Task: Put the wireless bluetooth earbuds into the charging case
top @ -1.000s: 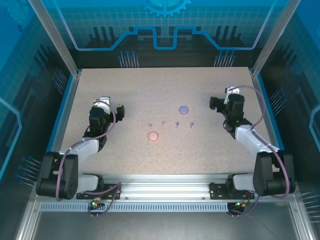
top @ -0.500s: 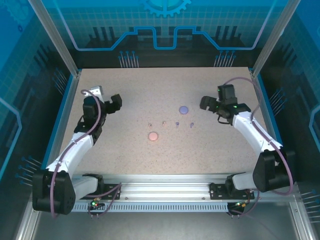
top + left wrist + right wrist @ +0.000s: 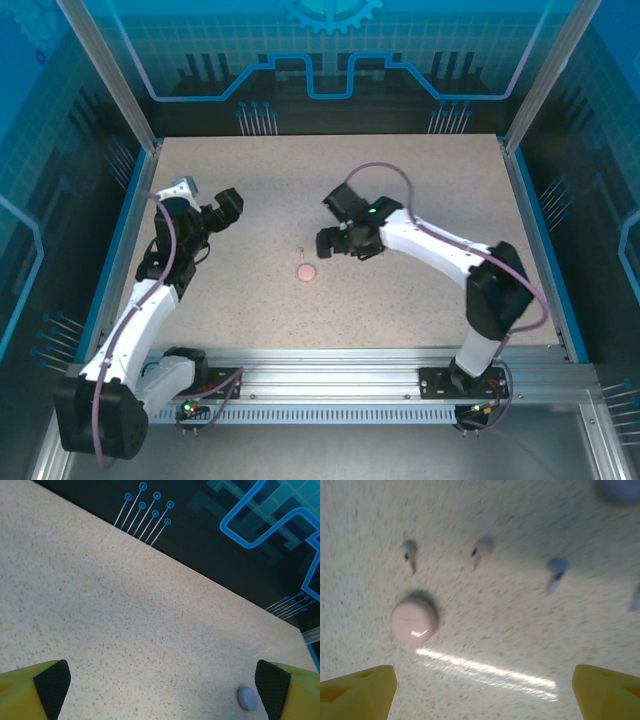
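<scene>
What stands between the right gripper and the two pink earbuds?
In the right wrist view, the pink disc lies on the near side of the leftmost pink earbud, close to the line from the open right gripper to it. The other pink earbud has only bare table before it.

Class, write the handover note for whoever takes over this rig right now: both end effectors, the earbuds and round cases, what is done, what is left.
The left end effector is open and empty over the table, with the purple round case well away from it, toward the middle of the table.
The right end effector is open and empty, hovering above the pink round case and the earbuds.
The pinkish earbuds and purplish earbuds lie loose in a row, none gripped.
Done: nothing inserted; the pink case looks shut.
Left: all four earbuds.
</scene>
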Robot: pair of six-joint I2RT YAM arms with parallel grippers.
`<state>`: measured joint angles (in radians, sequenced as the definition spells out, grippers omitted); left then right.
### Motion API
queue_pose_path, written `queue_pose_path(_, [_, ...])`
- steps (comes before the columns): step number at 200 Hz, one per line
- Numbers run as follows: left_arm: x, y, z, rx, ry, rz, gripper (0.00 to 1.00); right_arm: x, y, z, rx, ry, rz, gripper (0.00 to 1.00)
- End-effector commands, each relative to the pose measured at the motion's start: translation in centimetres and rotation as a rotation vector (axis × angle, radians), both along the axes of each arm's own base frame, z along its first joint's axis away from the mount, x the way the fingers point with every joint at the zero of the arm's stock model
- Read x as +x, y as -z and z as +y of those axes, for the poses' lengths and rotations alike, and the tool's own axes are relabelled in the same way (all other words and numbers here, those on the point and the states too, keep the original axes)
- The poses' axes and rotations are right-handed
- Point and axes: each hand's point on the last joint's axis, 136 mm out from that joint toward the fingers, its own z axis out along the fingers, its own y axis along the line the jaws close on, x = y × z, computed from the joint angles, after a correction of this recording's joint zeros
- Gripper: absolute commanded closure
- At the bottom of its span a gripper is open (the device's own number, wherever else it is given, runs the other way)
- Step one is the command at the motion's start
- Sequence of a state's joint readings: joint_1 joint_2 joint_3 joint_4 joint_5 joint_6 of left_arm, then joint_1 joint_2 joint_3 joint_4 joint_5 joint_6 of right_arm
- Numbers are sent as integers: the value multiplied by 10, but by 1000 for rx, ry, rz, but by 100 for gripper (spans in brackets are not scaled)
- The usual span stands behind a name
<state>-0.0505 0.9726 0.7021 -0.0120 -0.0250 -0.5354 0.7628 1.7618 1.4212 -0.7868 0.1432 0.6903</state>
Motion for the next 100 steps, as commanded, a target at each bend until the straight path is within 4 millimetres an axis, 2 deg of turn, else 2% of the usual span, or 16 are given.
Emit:
queue_pose_path(1, [-16,21,0,-94,-38,40,1,-23,16,17,-66,-15,101,8])
queue_pose_path(22, [-26,19,2,-153,-66,8,1,-29,32,38,-88,-38,150,11])
queue_pose_path(47, [-37,27,-3,-239,-73,71,1,-35,45,54,-99,-34,193,12])
queue_pose_path(100, [-54,56,-18,-371,-43,160,1,-31,63,71,-120,8,223,13])
